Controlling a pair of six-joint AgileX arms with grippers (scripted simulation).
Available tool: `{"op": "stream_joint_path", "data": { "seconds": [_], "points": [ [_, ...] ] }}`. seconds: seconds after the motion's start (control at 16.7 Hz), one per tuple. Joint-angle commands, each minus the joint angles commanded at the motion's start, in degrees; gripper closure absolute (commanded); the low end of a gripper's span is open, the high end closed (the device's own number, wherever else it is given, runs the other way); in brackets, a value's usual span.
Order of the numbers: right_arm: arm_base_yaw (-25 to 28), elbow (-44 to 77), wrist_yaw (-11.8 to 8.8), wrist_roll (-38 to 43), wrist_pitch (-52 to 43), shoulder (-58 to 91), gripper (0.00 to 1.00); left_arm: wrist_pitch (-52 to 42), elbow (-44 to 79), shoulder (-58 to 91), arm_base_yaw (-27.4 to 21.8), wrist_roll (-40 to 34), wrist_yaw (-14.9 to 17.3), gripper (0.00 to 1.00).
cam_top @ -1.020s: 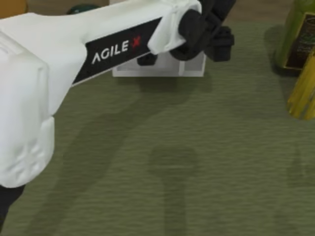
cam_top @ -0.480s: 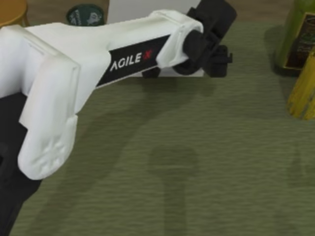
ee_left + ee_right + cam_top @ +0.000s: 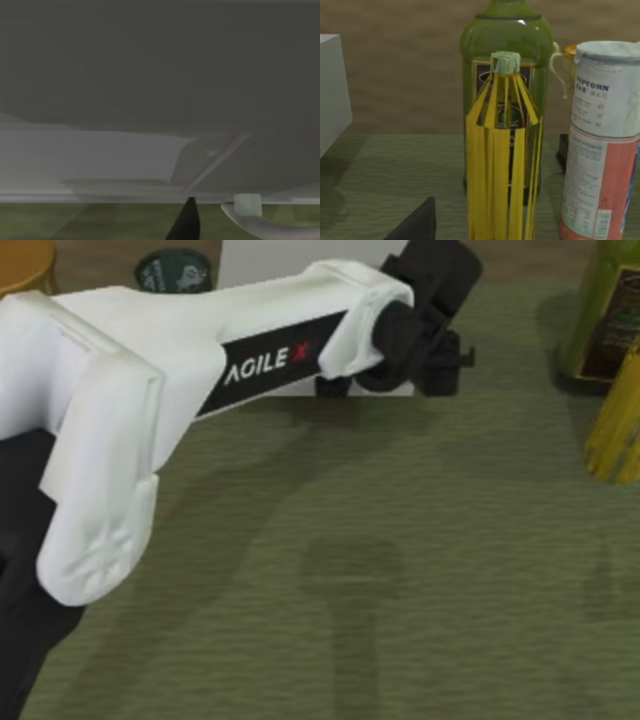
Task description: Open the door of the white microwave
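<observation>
Counter (image 3: 400,570): matt olive-green cloth look, fine horizontal weave-like ripple, no gloss.

Left arm (image 3: 150,370): smooth white plastic-looking shells, soft sheen; black label strip; matt black plastic at the wrist and left hand (image 3: 385,385).

White microwave (image 3: 290,260): flat, smooth white casing, matt. In the left wrist view its door (image 3: 150,75) reads as a smooth grey pane, faintly reflective, with a white plastic-looking handle (image 3: 260,222).

Green bottle (image 3: 507,55): glossy glass look, dark paper-like label.

Yellow slatted bottle (image 3: 502,165): smooth, matt strips, pale cap.

Popcorn can (image 3: 602,140): printed paper-like wrap, slightly mottled.

Back wall (image 3: 400,65): brown wood-grain look, matt.
</observation>
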Motion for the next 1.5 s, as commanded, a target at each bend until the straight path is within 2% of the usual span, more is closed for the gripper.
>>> {"op": "stream_joint_path", "data": {
  "seconds": [0.24,0.3,0.72,0.78,1.14,1.5],
  "points": [
    [0.00,0.00,0.00,0.00,0.00,0.00,0.00,0.00,0.00,0.00,0.00,0.00,0.00,0.98],
    [0.00,0.00,0.00,0.00,0.00,0.00,0.00,0.00,0.00,0.00,0.00,0.00,0.00,1.00],
    [0.00,0.00,0.00,0.00,0.00,0.00,0.00,0.00,0.00,0.00,0.00,0.00,0.00,1.00],
    [0.00,0.00,0.00,0.00,0.00,0.00,0.00,-0.42,-3.10,-1.45,-2.22,-0.09,0.58,1.00],
    [0.00,0.00,0.00,0.00,0.00,0.00,0.00,3.08,-9.29,-5.41,-2.04,-1.83,-1.20,1.00],
    [0.00,0.00,0.00,0.00,0.00,0.00,0.00,3.16,-9.43,-5.50,-2.04,-1.88,-1.23,1.00]
  ]
}}
